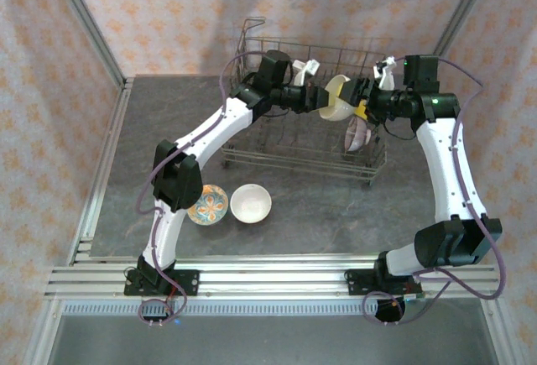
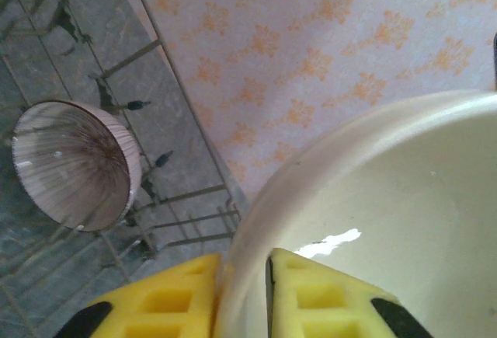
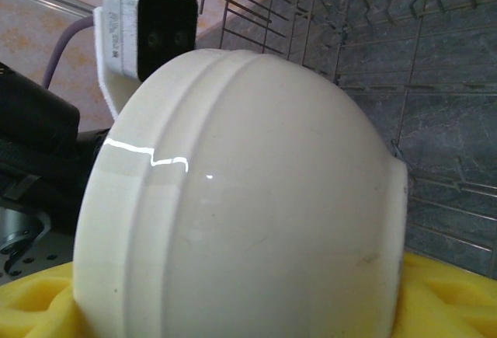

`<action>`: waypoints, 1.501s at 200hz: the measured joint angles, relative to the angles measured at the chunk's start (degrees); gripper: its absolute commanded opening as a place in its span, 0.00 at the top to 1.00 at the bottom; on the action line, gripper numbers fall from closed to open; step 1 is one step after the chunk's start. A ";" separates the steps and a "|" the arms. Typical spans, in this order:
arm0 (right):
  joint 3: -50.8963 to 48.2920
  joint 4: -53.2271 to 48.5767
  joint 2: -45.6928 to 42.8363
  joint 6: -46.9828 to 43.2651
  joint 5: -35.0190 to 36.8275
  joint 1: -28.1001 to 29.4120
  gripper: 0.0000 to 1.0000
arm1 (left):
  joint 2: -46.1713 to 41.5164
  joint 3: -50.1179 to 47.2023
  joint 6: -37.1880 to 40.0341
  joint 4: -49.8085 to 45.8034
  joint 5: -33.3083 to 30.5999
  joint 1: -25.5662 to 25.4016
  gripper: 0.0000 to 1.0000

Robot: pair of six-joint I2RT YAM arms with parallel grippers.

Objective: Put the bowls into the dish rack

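Your bowls: one aloft, one racked, two on the table.
You'll see the cream bowl (image 1: 337,99) tilted in the air over the grey wire dish rack (image 1: 285,157). The mauve striped bowl (image 1: 357,134) stands on edge at the rack's right end. The floral bowl (image 1: 208,205) and white bowl (image 1: 250,203) sit upright, side by side, in front.

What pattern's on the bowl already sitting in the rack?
The bowl has mauve-brown streaks radiating from its centre; clearest in left wrist view.

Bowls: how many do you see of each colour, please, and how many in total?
cream bowl: 1
mauve striped bowl: 1
plain white bowl: 1
orange-and-blue floral bowl: 1
Total: 4
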 measured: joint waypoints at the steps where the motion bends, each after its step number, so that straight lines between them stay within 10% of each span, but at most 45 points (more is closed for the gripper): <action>1: 0.00 -0.02 0.00 0.00 0.00 0.00 0.46 | 0.00 0.07 0.24 -0.13 -0.09 0.00 0.66; 147: 0.63 -5.27 3.15 -2.84 12.09 0.61 0.48 | -0.04 1.99 9.57 -9.09 -10.40 -0.31 0.39; 300: 18.62 -20.65 18.91 -10.36 46.84 12.22 0.46 | -21.86 -12.96 24.04 -22.14 -34.71 4.26 0.36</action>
